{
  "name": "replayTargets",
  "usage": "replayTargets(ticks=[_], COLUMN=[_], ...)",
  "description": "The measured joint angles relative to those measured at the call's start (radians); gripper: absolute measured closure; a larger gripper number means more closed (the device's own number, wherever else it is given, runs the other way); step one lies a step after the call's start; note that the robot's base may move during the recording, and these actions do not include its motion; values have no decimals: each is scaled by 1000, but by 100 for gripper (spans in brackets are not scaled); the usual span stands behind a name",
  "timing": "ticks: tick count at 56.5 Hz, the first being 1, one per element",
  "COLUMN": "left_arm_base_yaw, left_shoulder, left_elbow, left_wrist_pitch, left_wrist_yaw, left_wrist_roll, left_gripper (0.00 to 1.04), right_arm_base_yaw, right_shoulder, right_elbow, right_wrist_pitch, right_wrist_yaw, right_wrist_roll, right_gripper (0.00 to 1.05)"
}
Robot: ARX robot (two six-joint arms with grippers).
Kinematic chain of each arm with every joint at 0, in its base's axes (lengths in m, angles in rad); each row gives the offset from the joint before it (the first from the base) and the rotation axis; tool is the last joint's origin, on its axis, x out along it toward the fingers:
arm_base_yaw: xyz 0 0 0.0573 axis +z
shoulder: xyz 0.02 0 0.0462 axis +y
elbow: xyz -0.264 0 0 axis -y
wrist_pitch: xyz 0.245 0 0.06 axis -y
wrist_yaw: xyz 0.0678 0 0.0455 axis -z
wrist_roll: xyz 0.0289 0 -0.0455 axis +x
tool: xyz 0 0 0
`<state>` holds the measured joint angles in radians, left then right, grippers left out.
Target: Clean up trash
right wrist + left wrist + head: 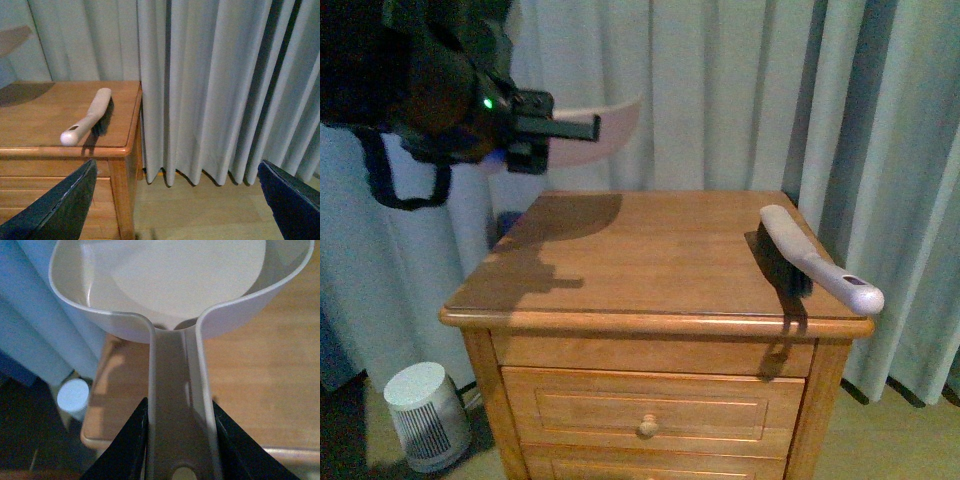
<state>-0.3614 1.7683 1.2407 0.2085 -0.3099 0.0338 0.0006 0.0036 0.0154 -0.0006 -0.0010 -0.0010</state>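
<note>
A wooden nightstand point(650, 250) fills the middle, with pale curtains point(720, 90) hanging behind it. The left gripper point(548, 130) hangs at upper left, above the stand's left rear corner. It is dark and bulky, with a green light point(488, 103) on it. A pale dustpan point(610, 120) juts from it toward the right, off the wood, and casts a shadow across the left of the top. A brush point(810, 255) lies along the right side, bristles down, with its handle end sticking out past the front right corner. The top drawer carries a round knob point(647, 427). A small white heater point(425, 410) stands on the floor at lower left, beside the stand.
</note>
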Motion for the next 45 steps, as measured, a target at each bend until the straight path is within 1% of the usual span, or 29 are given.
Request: replayTargets(ticks=[4,6,11,15,19,26,30,36,45], left_arm_base_yaw=[11,15,18,18,16,19,27,47,81], left_shoulder=[-80,-140,-281,-385,-488,-652,-770,-908,-1094], left_elbow=[-75,-135,-266,-348,-424,-543,-634,-722,-820], left_wrist_pitch=[97,179,344,421,478,550,598,603,539], left_wrist_yaw=[10,16,70,132,170,220,284,329,334], left_wrist_roll=[38,76,158,172,190,183,149,108,47], left_gripper=[76,76,76,76,76,76,76,76,76], right_arm_base_yaw=[0,0,0,0,0,0,0,0,0], right_shoulder=[0,0,0,0,0,0,0,0,0], right_elbow=[0,0,0,0,0,0,0,0,0], right_wrist_pitch=[0,0,0,0,0,0,0,0,0], right_wrist_yaw=[0,0,0,0,0,0,0,0,0], right_wrist_roll=[0,0,0,0,0,0,0,0,0], right_gripper=[7,7,7,7,7,7,7,7,7])
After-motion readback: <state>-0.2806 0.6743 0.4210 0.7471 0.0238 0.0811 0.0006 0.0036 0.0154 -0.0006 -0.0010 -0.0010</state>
